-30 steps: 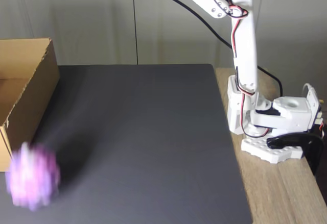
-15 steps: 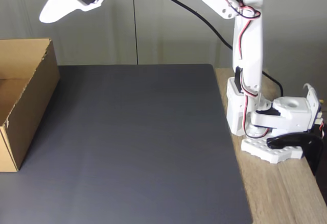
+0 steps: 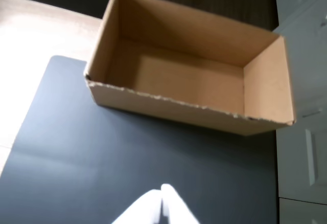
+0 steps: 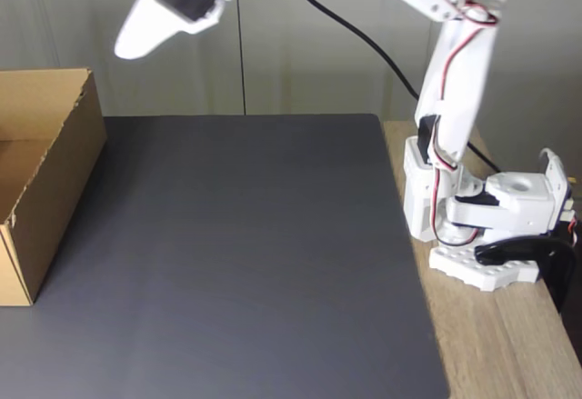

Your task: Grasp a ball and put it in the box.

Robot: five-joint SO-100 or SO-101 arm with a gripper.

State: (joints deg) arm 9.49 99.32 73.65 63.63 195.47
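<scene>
The brown cardboard box (image 3: pixel 168 106) lies open-topped at the far end of the black mat in the wrist view, and its inside shows only bare cardboard. In the fixed view the box (image 4: pixel 55 181) stands at the left edge of the mat. My white gripper (image 4: pixel 129 51) hangs high in the air, up and to the right of the box, pointing left, roughly level. Its tips (image 3: pixel 164 188) enter the wrist view from the bottom, pressed together with nothing between them. The ball is out of view.
A black mat (image 4: pixel 245 254) covers most of the wooden table (image 4: pixel 509 344). The arm's white base (image 4: pixel 473 226) stands on the wood to the right of the mat. A black cable runs behind the arm. White cabinet fronts (image 3: pixel 304 132) lie beside the box.
A blurred purple-pink ball at the mat's lower left a second ago has gone from the fixed view. The gripper has swung rightwards and come lower, away from the box.
</scene>
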